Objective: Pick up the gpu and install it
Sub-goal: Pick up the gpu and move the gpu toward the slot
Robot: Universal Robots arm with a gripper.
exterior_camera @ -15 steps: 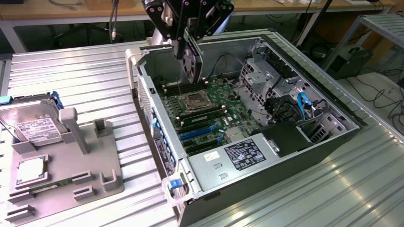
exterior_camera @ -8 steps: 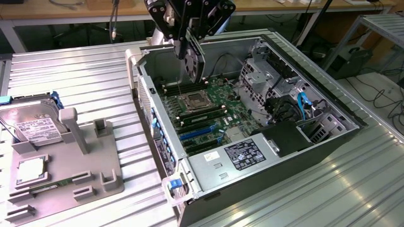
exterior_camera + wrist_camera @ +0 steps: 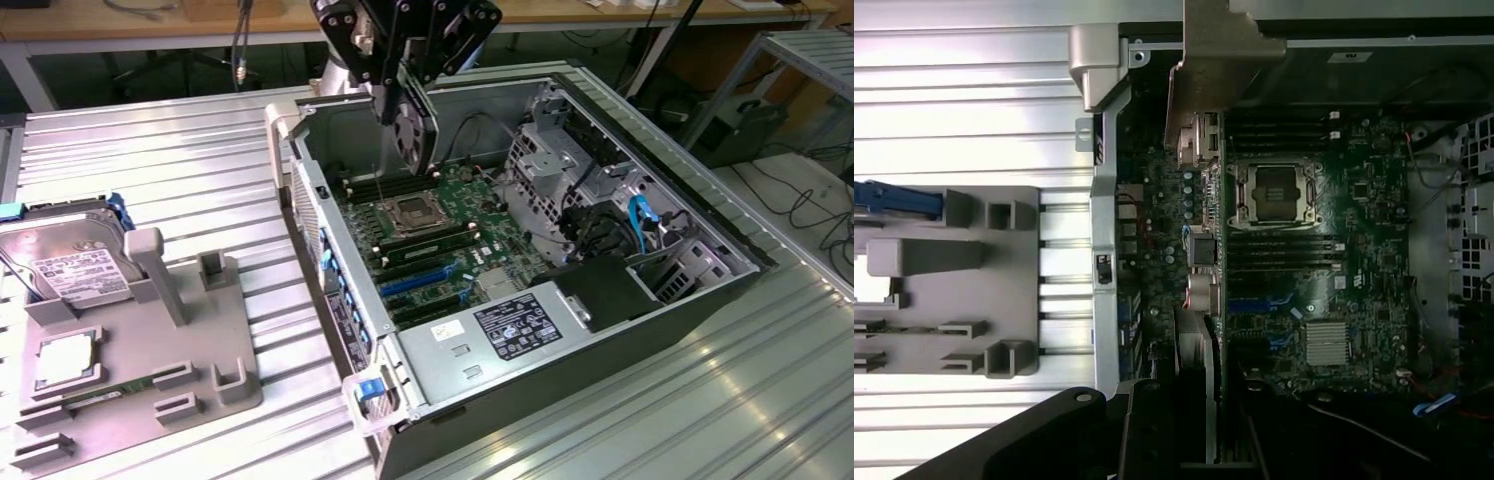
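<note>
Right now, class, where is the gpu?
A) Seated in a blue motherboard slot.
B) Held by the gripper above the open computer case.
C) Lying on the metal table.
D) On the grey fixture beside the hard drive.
B: the gpu hangs edge-on from the gripper over the open computer case, clear of the motherboard.

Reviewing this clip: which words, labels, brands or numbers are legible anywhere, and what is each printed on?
Nothing is legible.
hard drive label: print too small.
power supply label: print too small.
motherboard markings: blurred.
gpu held in the pincer: no readable marking.
</note>
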